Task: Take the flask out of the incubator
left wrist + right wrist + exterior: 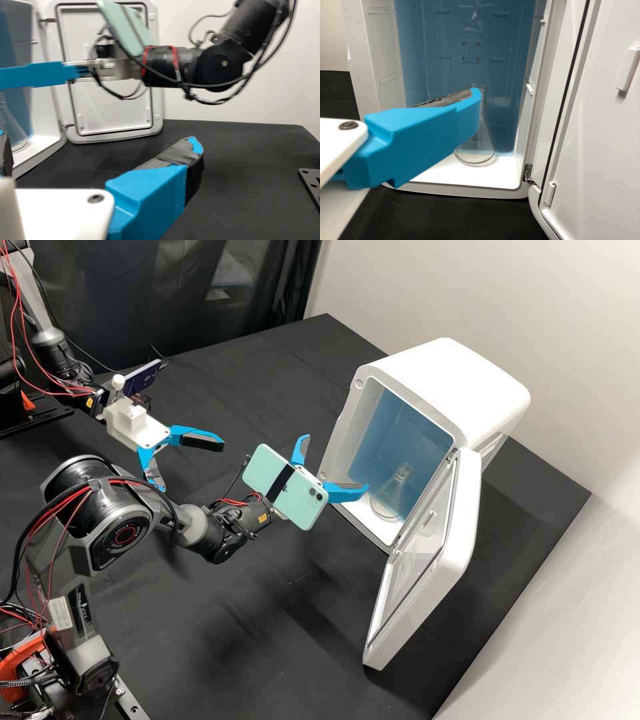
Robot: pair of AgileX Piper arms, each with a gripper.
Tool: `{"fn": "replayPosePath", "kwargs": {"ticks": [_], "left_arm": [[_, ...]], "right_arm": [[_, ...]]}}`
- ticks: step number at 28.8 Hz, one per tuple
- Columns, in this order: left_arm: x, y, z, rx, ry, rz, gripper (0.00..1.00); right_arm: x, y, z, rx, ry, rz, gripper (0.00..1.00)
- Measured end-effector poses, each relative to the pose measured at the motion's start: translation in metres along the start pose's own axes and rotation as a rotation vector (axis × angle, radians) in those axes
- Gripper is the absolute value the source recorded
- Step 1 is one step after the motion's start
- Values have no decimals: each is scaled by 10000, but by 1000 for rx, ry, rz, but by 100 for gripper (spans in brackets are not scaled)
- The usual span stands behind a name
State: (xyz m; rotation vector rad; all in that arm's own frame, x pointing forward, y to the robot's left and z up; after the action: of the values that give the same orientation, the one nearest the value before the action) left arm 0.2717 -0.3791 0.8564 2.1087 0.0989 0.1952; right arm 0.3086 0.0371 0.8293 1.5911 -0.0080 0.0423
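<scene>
1. Flask [398, 490]: clear glass, upright on incubator [460, 387] floor.
2. Prob. light, stiff, slick, fragile; grip neck gently.
3. R gripper [333, 464] fingers spread at incubator mouth; L gripper [191, 465] spread, empty.

Right arm [220, 60] stretched across open incubator door [115, 112].

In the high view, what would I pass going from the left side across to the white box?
First the left gripper → mint-green phone strapped on the other arm → right gripper → glass flask inside the open incubator.
</scene>
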Motion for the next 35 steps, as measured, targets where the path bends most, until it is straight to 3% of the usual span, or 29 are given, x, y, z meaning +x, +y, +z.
{"fn": "replayPosePath", "kwargs": {"ticks": [5,13,16,22,28,35], "left_arm": [[-89,24,-102,7,18,33,100],[-119,20,-153,9,23,31,100],[-129,23,-158,18,9,33,100],[-167,22,-224,5,24,36,100],[-186,29,-282,-10,39,36,100],[-215,50,-384,-7,64,39,100]], "right_arm": [[0,0,0,0,0,0,100],[0,0,0,0,0,0,100],[0,0,0,0,0,0,100],[14,-39,21,6,-8,-6,100],[82,-142,52,14,-22,-29,100],[169,-209,95,3,-42,-34,100]]}}
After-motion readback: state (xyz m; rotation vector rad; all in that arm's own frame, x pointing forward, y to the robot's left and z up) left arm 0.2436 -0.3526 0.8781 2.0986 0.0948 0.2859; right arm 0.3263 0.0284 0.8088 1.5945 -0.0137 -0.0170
